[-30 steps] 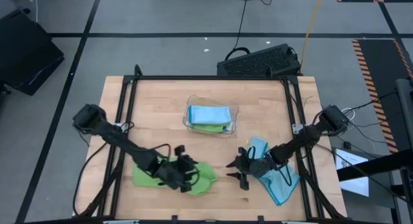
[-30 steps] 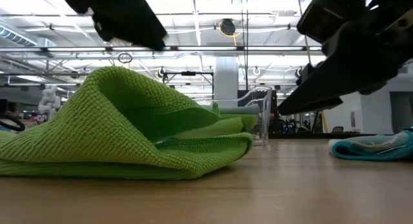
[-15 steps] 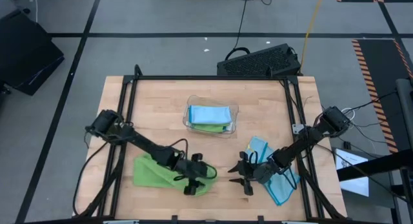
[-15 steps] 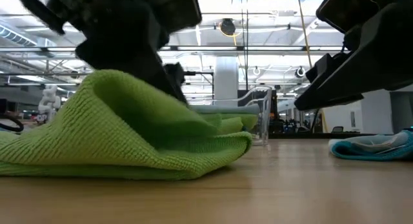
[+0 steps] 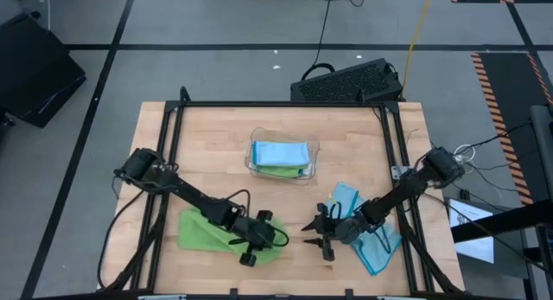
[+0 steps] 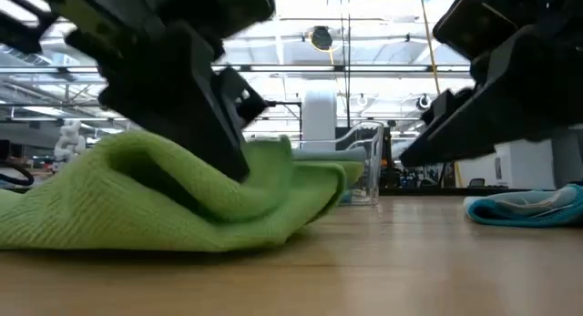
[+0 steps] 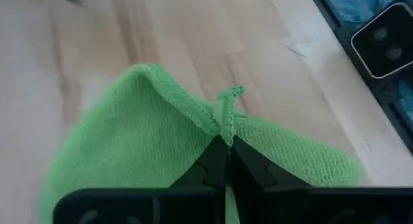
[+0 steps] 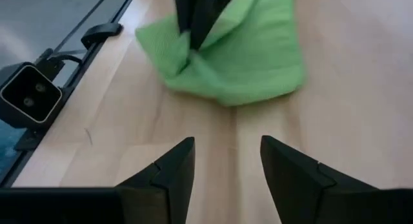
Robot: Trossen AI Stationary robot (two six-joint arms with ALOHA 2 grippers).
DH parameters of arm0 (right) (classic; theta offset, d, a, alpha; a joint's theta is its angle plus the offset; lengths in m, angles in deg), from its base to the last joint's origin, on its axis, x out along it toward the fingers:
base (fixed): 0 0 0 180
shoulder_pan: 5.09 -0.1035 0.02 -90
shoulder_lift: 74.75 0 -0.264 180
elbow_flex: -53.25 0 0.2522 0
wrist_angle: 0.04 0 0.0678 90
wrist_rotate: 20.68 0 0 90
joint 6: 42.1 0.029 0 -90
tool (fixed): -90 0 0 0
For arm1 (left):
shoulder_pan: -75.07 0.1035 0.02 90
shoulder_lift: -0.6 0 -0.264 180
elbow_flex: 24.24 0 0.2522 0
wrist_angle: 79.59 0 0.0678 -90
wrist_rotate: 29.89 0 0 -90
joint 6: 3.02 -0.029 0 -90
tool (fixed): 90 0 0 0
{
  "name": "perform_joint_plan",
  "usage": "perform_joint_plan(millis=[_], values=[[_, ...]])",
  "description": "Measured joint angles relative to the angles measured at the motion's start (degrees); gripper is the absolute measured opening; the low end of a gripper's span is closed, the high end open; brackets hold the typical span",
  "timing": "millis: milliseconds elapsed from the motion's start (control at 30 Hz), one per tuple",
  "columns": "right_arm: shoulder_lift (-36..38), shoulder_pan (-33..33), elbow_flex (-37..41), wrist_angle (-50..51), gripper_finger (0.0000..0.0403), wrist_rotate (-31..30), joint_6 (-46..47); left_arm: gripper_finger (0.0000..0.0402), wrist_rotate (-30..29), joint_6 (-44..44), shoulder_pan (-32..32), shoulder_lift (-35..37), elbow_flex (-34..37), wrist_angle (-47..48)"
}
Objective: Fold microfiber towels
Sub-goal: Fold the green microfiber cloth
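Note:
A lime green microfiber towel [image 5: 207, 231] lies bunched near the table's front edge, resting on its underside [image 6: 137, 229]. My left gripper [image 5: 262, 239] is at its right end, shut on it. A light blue towel [image 5: 373, 248] lies crumpled at the front right, partly under my right arm. My right gripper [image 5: 316, 236] hovers open between the two towels, pointing at the green one [image 8: 239, 50] with nothing between its fingers. My left gripper pinches the green towel's hemmed edge [image 7: 222, 124] between its two fingers, at the towel's right end, where the hem is gathered into a small peak. The fingers slant down from the table's left. The rest of the towel lies slack on the table.
A clear plastic tray [image 5: 313, 153] at the table's middle holds a folded light blue towel [image 5: 281, 152] and a green one beneath it. A black frame [image 5: 281, 105] runs round the tabletop. Bare wood [image 5: 199, 144] lies left of the tray.
My left gripper has moved toward the table's front edge over the green towel, come down on its right end and shut on the hem. The towel's raised hump has sunk lower. My right gripper has shifted a little toward the table's front edge, still open.

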Motion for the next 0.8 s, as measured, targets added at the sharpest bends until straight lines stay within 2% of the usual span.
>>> perform_joint_plan(millis=[167, 367, 533, 800], values=[[-8.95, -0.04, -7.68, -1.10, 0.0171, -0.14, -1.06, 0.0006, -3.79, 1.47, -2.83, 4.54, 0.02, 0.92], [-13.98, 1.28, -15.92, 8.21, 0.0171, -5.78, -1.71, 0.0007, -11.22, 4.56, -6.28, 9.69, 0.08, 5.32], [-14.85, 3.17, -17.95, 8.65, 0.0171, -7.68, 1.48, 0.0011, -14.70, 5.97, -8.09, 11.45, 0.02, 6.95], [-15.86, 4.86, -18.03, 1.88, 0.0171, -5.46, 4.10, 0.0007, -16.81, 5.96, -8.20, 11.43, 0.02, 7.46]])
